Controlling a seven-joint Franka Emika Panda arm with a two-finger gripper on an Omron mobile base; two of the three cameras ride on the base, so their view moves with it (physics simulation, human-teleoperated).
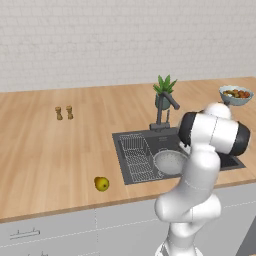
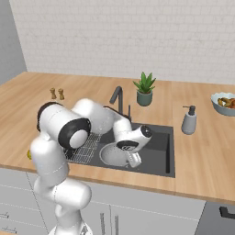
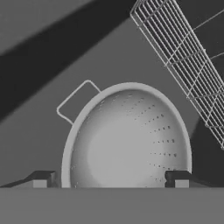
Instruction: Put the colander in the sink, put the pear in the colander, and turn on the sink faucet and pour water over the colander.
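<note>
Your gripper [image 3: 110, 179] stood open just over the colander [image 3: 127, 138], fingertips [image 3: 41, 179] apart at either side of its rim. The colander sat in the sink [image 1: 230, 161] beside the rack [image 1: 136, 157]. The pear [image 1: 102, 184] lay on the counter [image 1: 55, 150], left of the sink.

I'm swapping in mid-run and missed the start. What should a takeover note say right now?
Gripper: open, holding nothing, fingers on either side of the colander's near rim.
Colander: upright in the sink, beside the wire rack, empty.
Pear: on the counter left of the sink, near the front edge.
Faucet: no water seen.
Done: colander placed.
Left: pear into colander, turn on faucet, rinse.
</note>
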